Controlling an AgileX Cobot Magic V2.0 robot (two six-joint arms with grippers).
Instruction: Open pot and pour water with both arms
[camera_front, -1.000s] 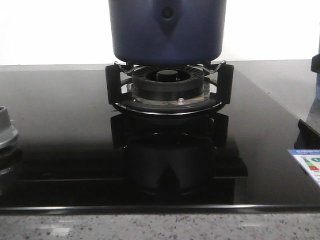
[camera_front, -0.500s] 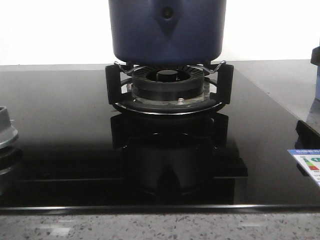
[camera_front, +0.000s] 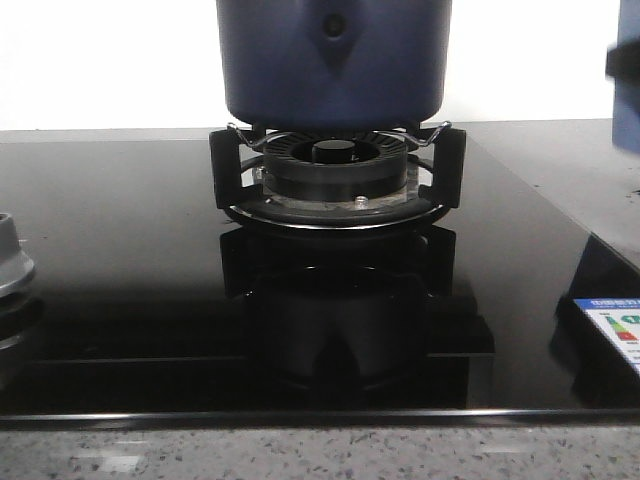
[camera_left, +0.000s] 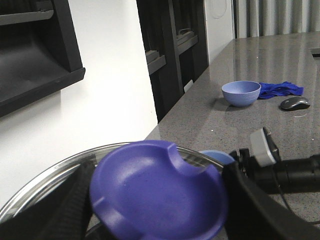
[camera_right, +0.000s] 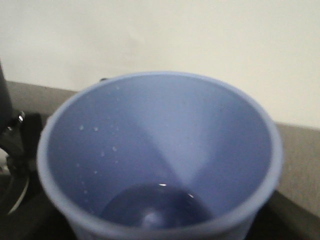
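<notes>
The black glass hob (camera_front: 120, 250) carries the pot (camera_front: 334, 60) on its burner (camera_front: 335, 170). My left fingers (camera_left: 260, 210) pinch the lid knob (camera_left: 157, 197). My right gripper's grip on the cup (camera_right: 160, 155) is hidden; the cup has risen at the front view's edge, nearing the pour.

We see a matte dark navy-blue round pot (camera_front: 334, 60) over a black ribbed burner ring (camera_front: 335, 165) on glossy black glass (camera_front: 120, 250). The purple-blue round lid knob (camera_left: 157, 192) sits between our left claw's black fingers (camera_left: 260, 210); the cup (camera_right: 160, 160) is periwinkle.
</notes>
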